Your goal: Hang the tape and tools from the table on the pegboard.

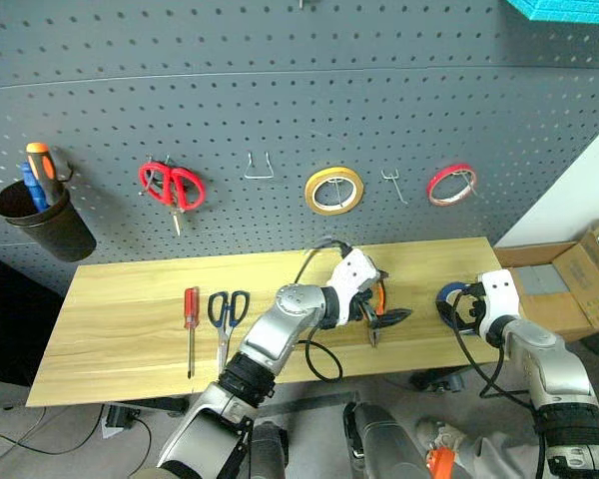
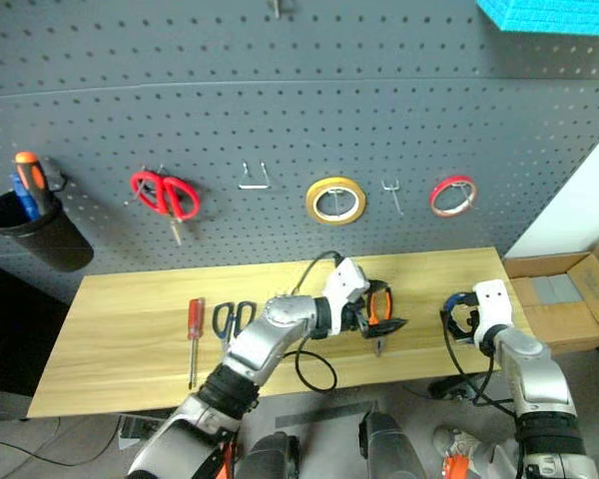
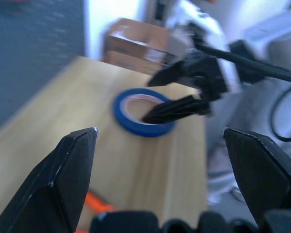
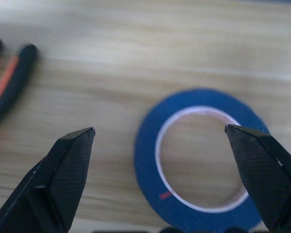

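Right wrist view: blue tape roll [image 4: 199, 155] lies flat on the table [image 4: 111, 63], whitish core up, directly ahead of the right gripper [image 4: 172, 165]. Fingers spread wide, one tip over bare wood, the other over the roll's right-hand edge; not touching it as far as can be told. Pliers [image 4: 9, 82] handles show off to one side, apart from the roll.

Head views: tape sits at the right end of the table, near the front edge. Right arm reaches fwd from the table's right corner, elbow low, wrist tilted down over the roll. Left arm crosses diagonally from the front edge toward table centre, forearm angled to the robot's right, left gripper [image 1: 387, 311] about level and pointing right, above the pliers [image 1: 377, 317]; fingers spread, nothing pinched. Contact w/ pliers can't be told.

Left wrist view: left fingers [image 3: 63, 179] wide apart, framing the tape and the right gripper beyond.

Scissors w/ dark handles [image 1: 226, 317] and red-handled screwdriver [image 1: 191, 329] lie side by side on the left half of the table, well apart from both grippers.

Pegboard [image 1: 280, 100] behind the table: red scissors [image 1: 172, 188], yellow roll [image 1: 333, 191], thin red roll [image 1: 451, 185] hang on hooks; two bare hooks between them. Black cup [image 1: 42, 222] at far left w/ an orange-handled screwdriver [image 1: 40, 165].
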`<state>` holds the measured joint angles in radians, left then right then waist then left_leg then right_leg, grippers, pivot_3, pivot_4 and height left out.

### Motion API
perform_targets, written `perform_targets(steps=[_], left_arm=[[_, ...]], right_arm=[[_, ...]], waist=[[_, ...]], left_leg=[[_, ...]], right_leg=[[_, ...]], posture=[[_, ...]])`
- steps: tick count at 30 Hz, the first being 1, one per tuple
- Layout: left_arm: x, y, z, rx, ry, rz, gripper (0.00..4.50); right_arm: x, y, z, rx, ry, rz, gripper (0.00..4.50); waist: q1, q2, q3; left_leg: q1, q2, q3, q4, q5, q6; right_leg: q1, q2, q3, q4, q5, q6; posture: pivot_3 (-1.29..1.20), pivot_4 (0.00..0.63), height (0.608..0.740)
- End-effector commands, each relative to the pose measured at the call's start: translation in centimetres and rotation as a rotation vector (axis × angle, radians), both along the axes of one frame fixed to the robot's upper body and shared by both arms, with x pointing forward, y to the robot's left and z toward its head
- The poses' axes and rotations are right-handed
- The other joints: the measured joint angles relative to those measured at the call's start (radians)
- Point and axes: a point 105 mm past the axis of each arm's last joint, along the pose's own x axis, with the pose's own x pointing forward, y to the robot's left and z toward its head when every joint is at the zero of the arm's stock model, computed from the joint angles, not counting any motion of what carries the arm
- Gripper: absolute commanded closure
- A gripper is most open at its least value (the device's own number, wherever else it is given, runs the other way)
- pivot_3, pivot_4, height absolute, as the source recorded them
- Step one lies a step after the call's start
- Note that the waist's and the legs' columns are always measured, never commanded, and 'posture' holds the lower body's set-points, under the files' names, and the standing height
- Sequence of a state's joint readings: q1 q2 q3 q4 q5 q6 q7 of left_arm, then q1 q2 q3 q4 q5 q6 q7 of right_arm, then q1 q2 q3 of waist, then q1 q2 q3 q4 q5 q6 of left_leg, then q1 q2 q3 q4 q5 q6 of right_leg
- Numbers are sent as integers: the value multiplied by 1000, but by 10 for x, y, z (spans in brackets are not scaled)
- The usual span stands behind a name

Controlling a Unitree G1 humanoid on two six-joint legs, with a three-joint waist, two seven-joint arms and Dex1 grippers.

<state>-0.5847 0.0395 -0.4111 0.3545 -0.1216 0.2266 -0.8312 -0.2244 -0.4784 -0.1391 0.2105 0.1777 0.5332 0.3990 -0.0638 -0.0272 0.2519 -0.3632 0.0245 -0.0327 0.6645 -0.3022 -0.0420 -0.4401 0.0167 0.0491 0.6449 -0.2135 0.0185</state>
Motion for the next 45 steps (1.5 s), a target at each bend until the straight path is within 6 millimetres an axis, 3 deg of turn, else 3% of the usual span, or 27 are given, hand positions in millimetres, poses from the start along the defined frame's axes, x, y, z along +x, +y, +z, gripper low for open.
perform_targets(steps=[1, 10, 20, 33, 37, 45], left_arm=[[-4, -14, 4, -1, -54, -80, 57], [3, -16, -3, 36, -86, -99, 57], [-1, 0, -12, 51, -69, -68, 57], [5, 1, 2, 24, -27, -79, 0], [-2, 7, 8, -11, -11, -93, 0], [-12, 47, 25, -96, 34, 7, 0]], right_arm=[[8, -1, 10, 24, -26, -2, 0], [23, 18, -2, 103, 52, 52, 0], [25, 7, -29, 96, 154, -3, 0], [28, 13, -26, 65, 141, 39, 4080], [20, 20, -14, -82, 48, 151, 4113], [-18, 76, 45, -302, -296, 369, 4113]], waist=[[-4, 0, 7], [-24, -4, 53], [-22, -13, 73], [-22, -13, 73], [-21, -13, 72], [-25, 1, 53]], left_leg=[[0, 0, 0, 0, 0, 0], [0, -1, 8, 1, 0, 0], [1, 0, 9, 1, 0, 0], [1, 0, 10, 2, 0, 0], [0, 0, 9, 1, 0, 0], [-7, 2, 11, 0, 2, -6]], right_leg=[[0, 0, 0, 0, 0, 0], [-2, 0, 14, -1, 3, 5], [-2, 0, 17, -1, 4, 8], [-2, 0, 18, -2, 5, 10], [-2, 0, 18, -2, 5, 10], [-15, -1, 21, 1, 5, 11]], posture=[[-120, 299, 740], [-111, 360, 740], [-76, 378, 740], [-86, 328, 740], [-104, 289, 740], [-127, 200, 740]])
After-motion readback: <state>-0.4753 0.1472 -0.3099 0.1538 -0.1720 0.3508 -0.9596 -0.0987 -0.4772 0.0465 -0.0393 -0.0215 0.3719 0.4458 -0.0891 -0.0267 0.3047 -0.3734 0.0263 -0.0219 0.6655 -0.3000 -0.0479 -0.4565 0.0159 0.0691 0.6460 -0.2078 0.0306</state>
